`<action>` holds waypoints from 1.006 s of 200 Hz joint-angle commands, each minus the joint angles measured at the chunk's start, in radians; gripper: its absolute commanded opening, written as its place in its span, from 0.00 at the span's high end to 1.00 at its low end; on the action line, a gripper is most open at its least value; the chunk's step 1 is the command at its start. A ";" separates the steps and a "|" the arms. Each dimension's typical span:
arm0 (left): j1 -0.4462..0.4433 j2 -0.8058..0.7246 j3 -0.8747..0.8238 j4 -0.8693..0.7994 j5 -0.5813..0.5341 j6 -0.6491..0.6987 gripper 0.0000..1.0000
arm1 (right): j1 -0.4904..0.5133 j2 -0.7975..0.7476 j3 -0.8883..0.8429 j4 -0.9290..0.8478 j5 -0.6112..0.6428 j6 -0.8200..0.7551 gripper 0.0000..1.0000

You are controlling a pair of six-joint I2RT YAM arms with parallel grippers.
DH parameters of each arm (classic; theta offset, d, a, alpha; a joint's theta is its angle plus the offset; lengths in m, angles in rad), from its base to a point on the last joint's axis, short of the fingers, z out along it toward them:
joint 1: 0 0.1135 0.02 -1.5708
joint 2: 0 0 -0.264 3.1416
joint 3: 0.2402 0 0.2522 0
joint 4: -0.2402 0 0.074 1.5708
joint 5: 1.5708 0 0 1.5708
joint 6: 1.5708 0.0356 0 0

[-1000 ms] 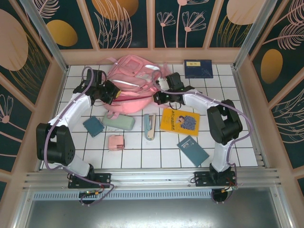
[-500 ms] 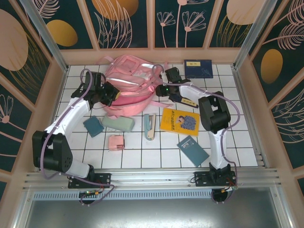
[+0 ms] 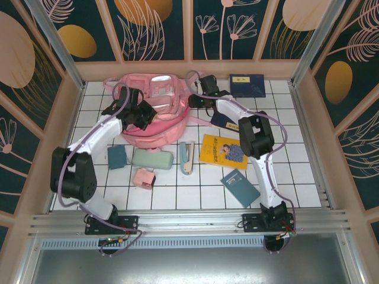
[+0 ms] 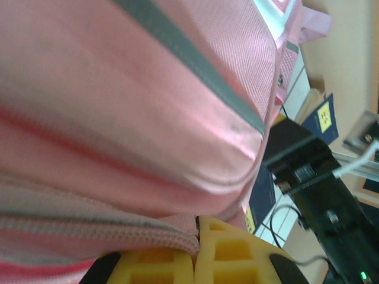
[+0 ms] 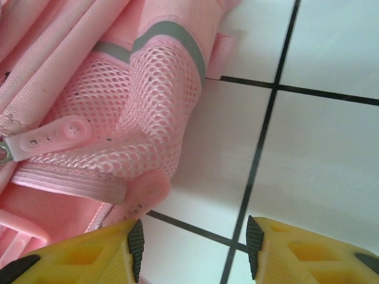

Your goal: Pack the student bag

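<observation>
The student bag [image 3: 155, 106], big and pink with pale strips, lies at the back of the tiled table. My left gripper [image 3: 142, 115] is at its left front side. In the left wrist view this gripper [image 4: 196, 236] is shut on a pink fabric edge of the bag [image 4: 118, 106]. My right gripper [image 3: 198, 97] is by the bag's right side, near the back wall. In the right wrist view it [image 5: 194, 242] is open over white tile, with nothing between its fingers. The bag's mesh pocket [image 5: 151, 112] and a zipper pull [image 5: 53, 137] lie just left of it.
In front of the bag lie a teal pouch [image 3: 116, 157], a green case [image 3: 151, 158], a small pink box [image 3: 144, 177], a stapler [image 3: 187, 157], a yellow book [image 3: 224, 151] and a teal notebook [image 3: 240, 187]. A dark blue book [image 3: 247, 86] lies at the back right.
The right gripper has opened, let go of the bag and moved toward the back wall. The bag has shifted left, with the left gripper still shut on it.
</observation>
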 commanded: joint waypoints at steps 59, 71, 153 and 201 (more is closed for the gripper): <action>0.038 0.090 0.119 0.084 0.069 0.186 0.51 | 0.086 -0.486 -0.412 0.098 0.256 -0.103 0.49; 0.038 0.042 0.093 0.070 0.048 0.211 0.44 | 0.127 -0.540 -0.438 0.070 0.339 -0.099 0.49; -0.110 -0.292 -0.007 -0.046 -0.238 0.532 0.27 | 0.032 -1.072 -0.913 0.053 0.215 0.352 0.56; -0.302 -0.414 -0.226 0.106 -0.052 0.534 0.25 | 0.008 -1.316 -1.242 -0.181 0.184 0.596 0.05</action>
